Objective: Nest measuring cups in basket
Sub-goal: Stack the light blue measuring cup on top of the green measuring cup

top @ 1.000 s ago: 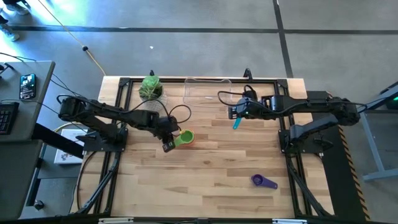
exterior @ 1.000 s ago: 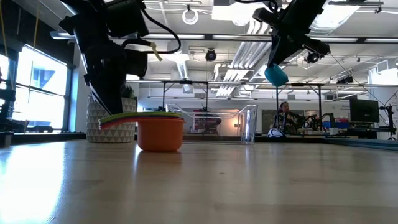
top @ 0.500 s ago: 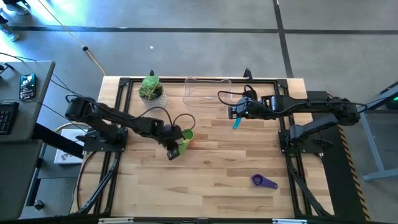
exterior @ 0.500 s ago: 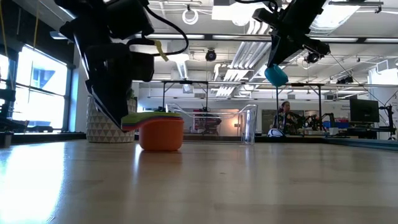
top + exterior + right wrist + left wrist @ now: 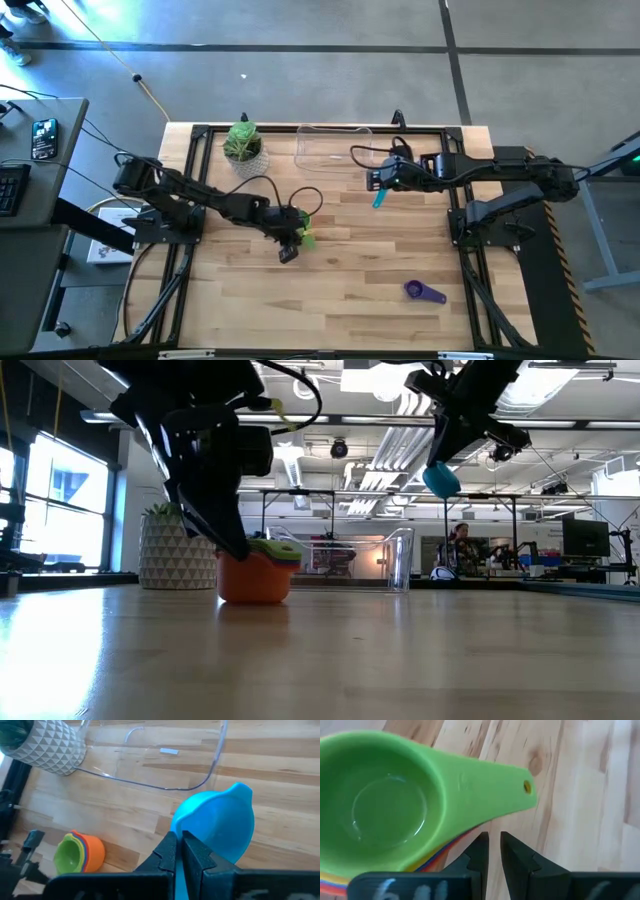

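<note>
While the nested stack of plastic measuring cups (image 5: 301, 225) sits near the middle of the wooden table (image 5: 340, 290), green cup on top and a fat orange one on the outside with yellow and red rims peeking between, the left gripper (image 5: 491, 851) hangs right over it. Its fingers are nearly pressed together with just a slit between them, and from the wrist view they sit just beside the flat green handle, not around it, so I wouldn't say it's pinching anything.

If the step is grabbing that stack, my take is the fingers need to spread a bit first and come down astride the handles, close to the bowls so the pile doesn't tip or fan out. The cups look slick, so a sideways nudge would probably just slide them.

Further out, the right gripper (image 5: 176, 851) is clamped on the handle of a glossy light blue scoop-shaped cup (image 5: 216, 825), held up in the air just in front of the clear rectangular plastic basket (image 5: 333, 147) at the back edge of the table. As far as I can tell, the basket holds no cups yet.

A lone purple cup (image 5: 423, 291) lies well apart toward the front right. A whitish patterned pot with a green plant (image 5: 242, 142) stands beside the basket.
</note>
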